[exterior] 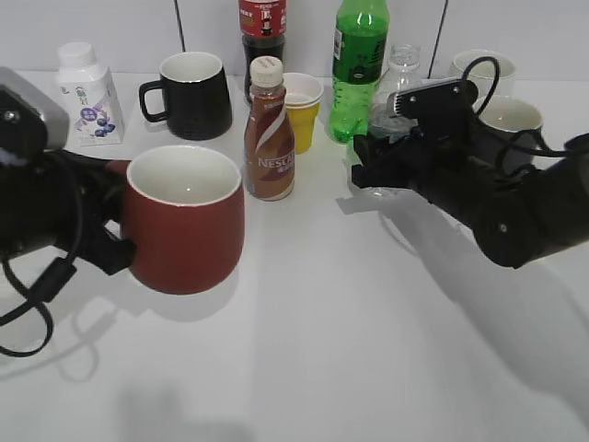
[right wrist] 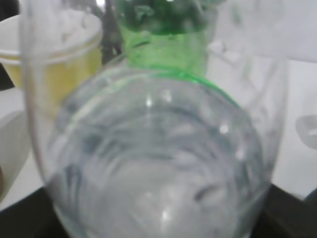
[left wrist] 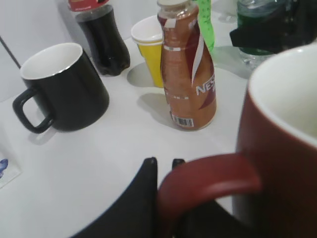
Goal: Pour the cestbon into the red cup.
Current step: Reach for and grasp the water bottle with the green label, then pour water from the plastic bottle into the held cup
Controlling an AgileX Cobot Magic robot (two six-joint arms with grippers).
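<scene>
Though blurred, the brown bottle [left wrist: 189,74] reads "NES" — probably Nescafe.

White desk [exterior: 350,350] filled near and middle of scene, surface smooth, slightly glossy. Soft grey shadows lay across it at near left and right. Far edge met pale wall [exterior: 534,28] of white panels, dark vertical seams between them. Light even, diffuse.
</scene>
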